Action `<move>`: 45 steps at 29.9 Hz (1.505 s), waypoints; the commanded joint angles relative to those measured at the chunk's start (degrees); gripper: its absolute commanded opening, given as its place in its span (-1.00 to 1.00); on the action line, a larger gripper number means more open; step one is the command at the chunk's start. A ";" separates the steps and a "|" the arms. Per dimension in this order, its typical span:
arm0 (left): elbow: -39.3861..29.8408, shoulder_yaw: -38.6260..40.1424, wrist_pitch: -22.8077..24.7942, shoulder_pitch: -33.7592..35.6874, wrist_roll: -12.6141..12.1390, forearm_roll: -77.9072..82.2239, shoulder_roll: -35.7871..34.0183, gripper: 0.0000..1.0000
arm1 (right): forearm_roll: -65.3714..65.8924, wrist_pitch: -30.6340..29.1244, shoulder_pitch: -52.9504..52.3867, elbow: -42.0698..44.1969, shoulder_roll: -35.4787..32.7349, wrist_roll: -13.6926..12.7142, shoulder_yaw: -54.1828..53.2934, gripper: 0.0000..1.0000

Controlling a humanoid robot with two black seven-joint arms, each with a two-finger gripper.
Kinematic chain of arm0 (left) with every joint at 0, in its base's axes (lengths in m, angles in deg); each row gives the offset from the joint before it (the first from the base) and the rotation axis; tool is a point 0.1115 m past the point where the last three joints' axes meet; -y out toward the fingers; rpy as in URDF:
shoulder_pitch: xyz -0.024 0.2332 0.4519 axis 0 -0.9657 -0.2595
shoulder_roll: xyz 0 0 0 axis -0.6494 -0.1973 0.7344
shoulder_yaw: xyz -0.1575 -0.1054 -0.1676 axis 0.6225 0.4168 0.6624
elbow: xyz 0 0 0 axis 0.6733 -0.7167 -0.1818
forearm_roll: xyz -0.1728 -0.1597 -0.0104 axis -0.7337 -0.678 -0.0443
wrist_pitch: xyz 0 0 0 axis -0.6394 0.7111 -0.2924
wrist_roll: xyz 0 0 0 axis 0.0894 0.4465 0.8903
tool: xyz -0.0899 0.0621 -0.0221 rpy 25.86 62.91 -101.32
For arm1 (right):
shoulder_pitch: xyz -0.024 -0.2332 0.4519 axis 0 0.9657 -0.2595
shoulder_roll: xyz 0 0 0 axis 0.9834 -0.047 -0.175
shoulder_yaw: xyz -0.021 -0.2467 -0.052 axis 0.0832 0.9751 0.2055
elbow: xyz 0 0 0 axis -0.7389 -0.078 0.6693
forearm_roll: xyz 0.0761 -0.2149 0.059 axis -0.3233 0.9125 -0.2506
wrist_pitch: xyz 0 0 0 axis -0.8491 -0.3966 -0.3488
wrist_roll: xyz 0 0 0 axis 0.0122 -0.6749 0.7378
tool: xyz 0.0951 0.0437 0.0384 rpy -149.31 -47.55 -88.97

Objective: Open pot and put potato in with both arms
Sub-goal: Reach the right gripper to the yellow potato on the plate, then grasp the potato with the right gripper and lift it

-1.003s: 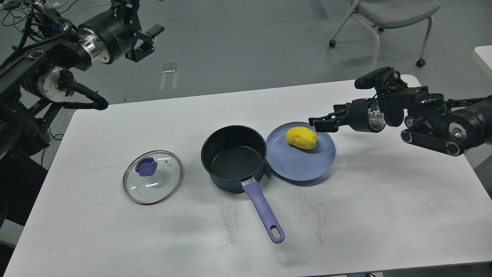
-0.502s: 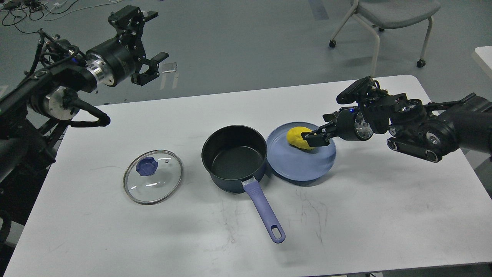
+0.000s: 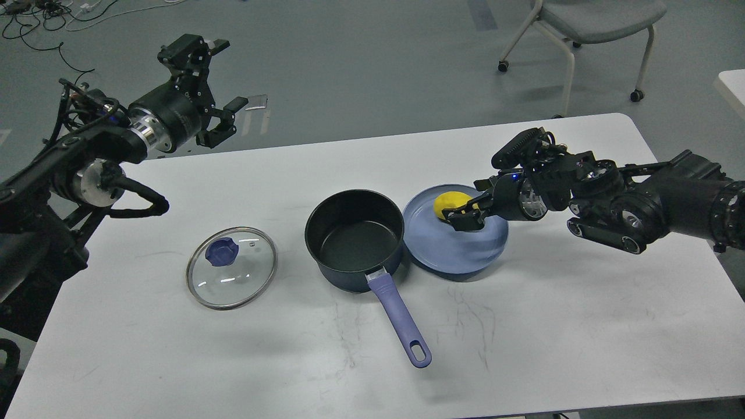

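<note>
The dark pot [image 3: 334, 270] stands open and empty at the table's middle, its purple handle [image 3: 400, 319] pointing toward me. Its glass lid [image 3: 231, 278] with a blue knob lies flat on the table to the pot's left. The yellow potato [image 3: 447, 203] lies on a blue plate [image 3: 460, 253] just right of the pot. My right gripper [image 3: 467, 212] is low over the plate, its fingers apart on either side of the potato's right end. My left gripper [image 3: 226, 121] is open and empty, raised beyond the table's far left edge.
The white table [image 3: 582, 326] has bare room in front and to the right. A grey chair [image 3: 588, 17] stands on the floor beyond the far right corner. Cables lie on the floor at the far left.
My right gripper has moved left and down from beside the plate until its fingers reach around the potato. My left arm has drawn down and back a little. Pot, lid and plate have not moved.
</note>
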State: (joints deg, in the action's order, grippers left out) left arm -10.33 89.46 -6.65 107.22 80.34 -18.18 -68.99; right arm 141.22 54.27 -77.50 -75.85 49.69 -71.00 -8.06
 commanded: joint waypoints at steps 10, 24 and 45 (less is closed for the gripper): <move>0.00 -0.01 -0.10 -1.29 0.83 0.17 -0.17 0.96 | -0.16 0.88 0.35 3.61 3.49 -0.30 4.04 1.00; 0.00 -0.01 -0.18 -2.43 1.71 1.40 -0.52 0.96 | -0.25 2.47 1.05 3.44 3.67 -0.21 4.31 0.64; 0.00 0.08 -1.06 -3.58 2.15 1.48 -0.52 0.96 | -0.86 8.44 -5.71 1.42 7.36 -0.21 2.02 0.07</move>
State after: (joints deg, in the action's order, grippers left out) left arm -10.33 89.53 -7.73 103.65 82.46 -16.72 -69.60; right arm 140.36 61.00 -80.90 -73.31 55.28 -71.19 -5.74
